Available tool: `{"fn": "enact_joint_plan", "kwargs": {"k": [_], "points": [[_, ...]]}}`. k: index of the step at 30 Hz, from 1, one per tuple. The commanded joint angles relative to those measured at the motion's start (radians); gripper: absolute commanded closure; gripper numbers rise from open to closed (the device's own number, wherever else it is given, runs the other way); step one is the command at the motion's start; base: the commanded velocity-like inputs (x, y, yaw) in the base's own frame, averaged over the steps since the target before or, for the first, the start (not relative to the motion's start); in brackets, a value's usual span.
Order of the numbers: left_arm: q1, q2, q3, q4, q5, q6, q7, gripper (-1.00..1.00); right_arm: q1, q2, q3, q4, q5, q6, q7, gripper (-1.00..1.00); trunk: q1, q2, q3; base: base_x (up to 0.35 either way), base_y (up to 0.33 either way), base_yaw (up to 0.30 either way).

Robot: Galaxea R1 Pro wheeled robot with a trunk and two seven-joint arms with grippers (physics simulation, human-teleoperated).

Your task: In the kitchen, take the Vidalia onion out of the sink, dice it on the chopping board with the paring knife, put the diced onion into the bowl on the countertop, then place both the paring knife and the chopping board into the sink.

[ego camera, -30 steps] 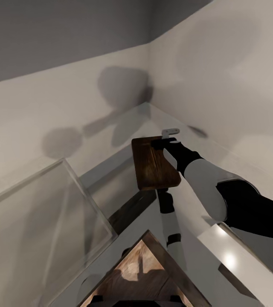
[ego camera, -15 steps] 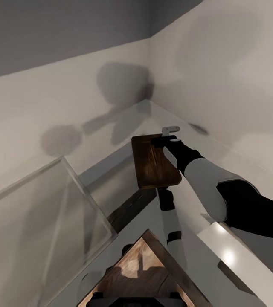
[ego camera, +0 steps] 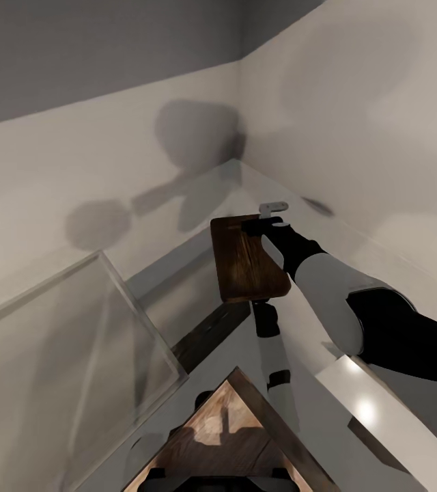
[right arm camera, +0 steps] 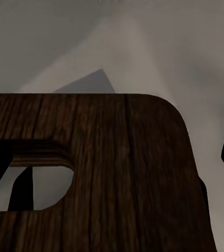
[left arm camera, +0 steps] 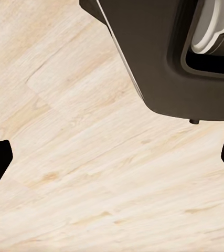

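While the left jaws gape, the right jaws grip the chopping board, lengthwise away.

right arm reaches fwd & up, right gripper clamped on chopping board. left gripper points down, fingers spread wide, nothing between.

Soft dim render light, blurred robot shadows on the pale wall, a glare spot at lower right.

Head camera facing a wall corner, right wrist camera close on chopping board, shared by both
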Motion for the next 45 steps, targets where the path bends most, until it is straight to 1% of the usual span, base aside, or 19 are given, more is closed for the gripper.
{"fn": "enact_joint_plan", "kwargs": {"k": [1, 7, 8, 30, 45], "points": [[0.001, 0.0, 0.0, -0.001, 0.009, -0.001, 0.0, -1.0, 0.0, 0.0, 0.012, 0.081, 0.002, 0.008, -0.005, -1.0, 0.001, -0.001, -0.001, 0.0, 0.0, 0.0], [0.0, 0.0, 0.0, -0.001, 0.009, -0.001, 0.0, -1.0, 0.0, 0.0, 0.012, 0.082, 0.002, 0.008, -0.005, -1.0, 0.001, -0.001, -0.001, 0.0, 0.0, 0.0], [0.0, 0.0, -0.001, -0.001, 0.009, -0.001, 0.0, -1.0, 0.0, 0.0, 0.013, 0.082, 0.002, 0.008, -0.005, 1.0, 0.001, -0.001, -0.001, 0.0, 0.0, 0.0], [0.0, 0.0, -0.001, -0.001, 0.009, -0.001, 0.0, -1.0, 0.0, 0.0, 0.012, 0.081, 0.002, 0.009, -0.01, 1.0, 0.001, -0.001, -0.001, 0.0, 0.0, 0.0], [0.0, 0.0, -0.001, -0.001, 0.009, -0.001, 0.0, -1.0, 0.0, 0.0, 0.012, 0.081, 0.002, 0.009, -0.01, 1.0, 0.001, -0.001, 0.022, 0.0, 0.0, 0.0]]}}
